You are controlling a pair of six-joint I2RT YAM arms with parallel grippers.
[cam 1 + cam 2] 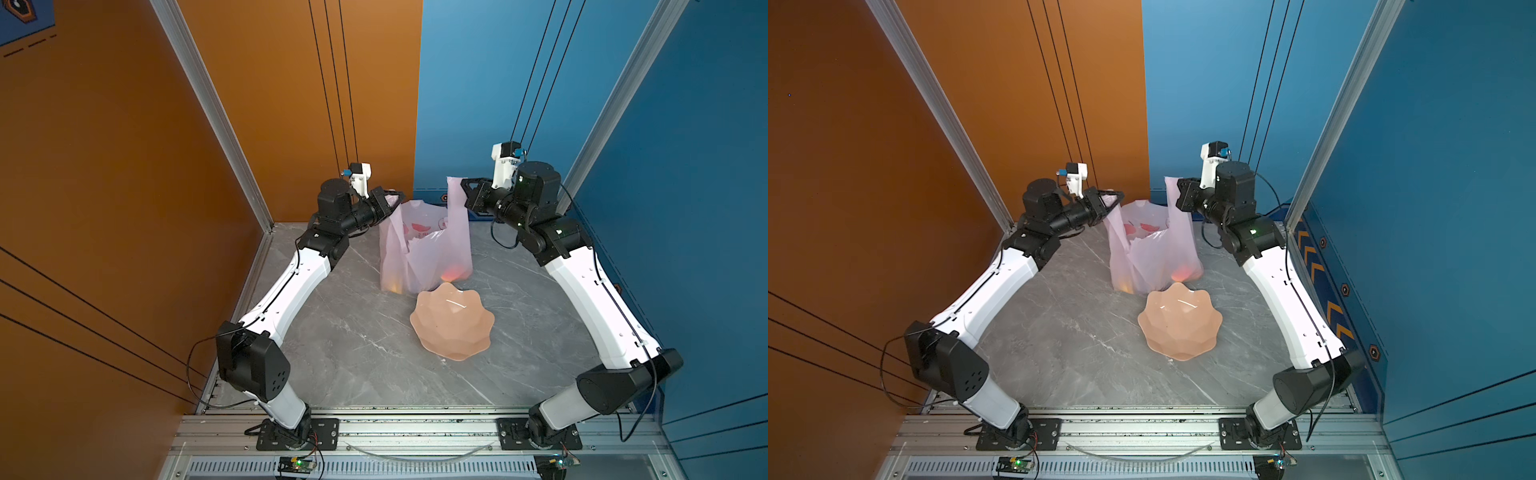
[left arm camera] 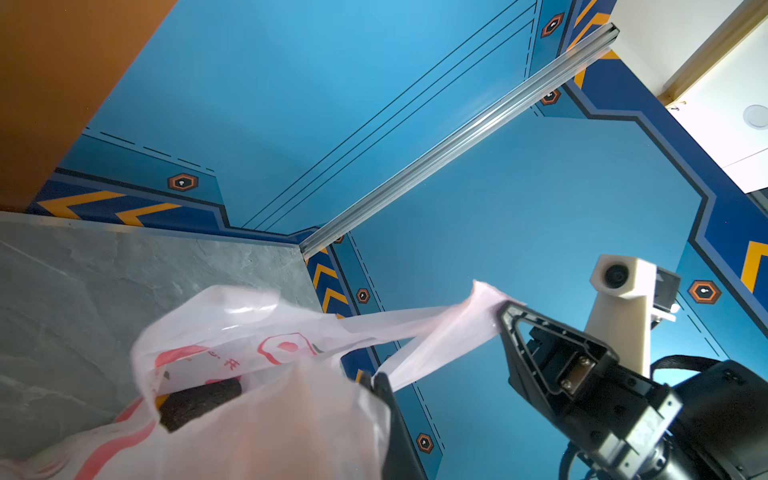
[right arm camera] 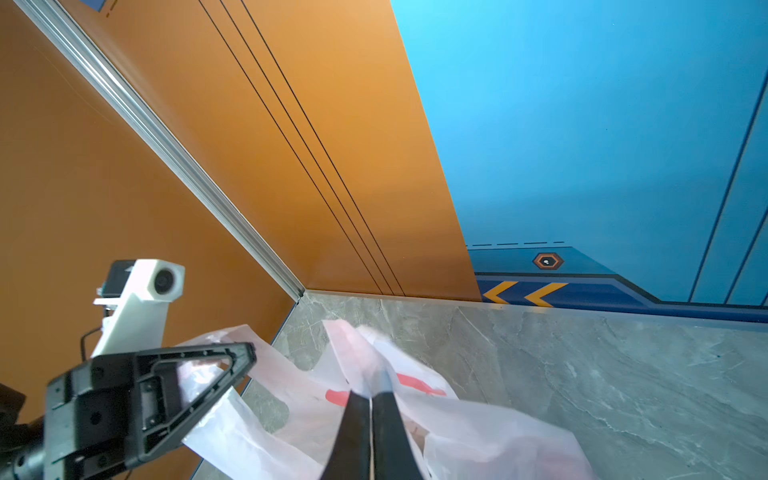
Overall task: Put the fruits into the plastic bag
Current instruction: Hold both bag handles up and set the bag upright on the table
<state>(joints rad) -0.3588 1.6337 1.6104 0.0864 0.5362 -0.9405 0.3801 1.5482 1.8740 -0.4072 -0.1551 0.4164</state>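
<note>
The thin, translucent pale-pink plastic bag [image 1: 428,249] stands at the back of the grey marble-patterned table [image 1: 353,332], just behind the empty peach scalloped bowl [image 1: 451,320]; whether the two touch I cannot tell. The left gripper [image 1: 397,195] is closed on one loop handle. The right gripper [image 1: 463,185] is closed on the other and holds it higher; in the right wrist view its black fingers [image 3: 386,419] pinch the film with hardly a gap. In both top views no fruit lies on the table or in the bowl. The small glossy toy fruits [image 1: 453,272] show as orange-red and yellow glows through the bag's lower corners, and a dark, rough avocado [image 2: 199,401] sits just inside the mouth in the left wrist view. The loading therefore looks finished, and the step in hand appears to be holding the filled bag up by its handles. To do it well, both pinches need to be firm, because the film is thin and probably slippery. The handles should rise evenly so that the mouth faces up and the load does not roll into one corner. Pulling them hard apart could stretch or tear the plastic, and the bag's base should clear the bowl's rim.
</note>
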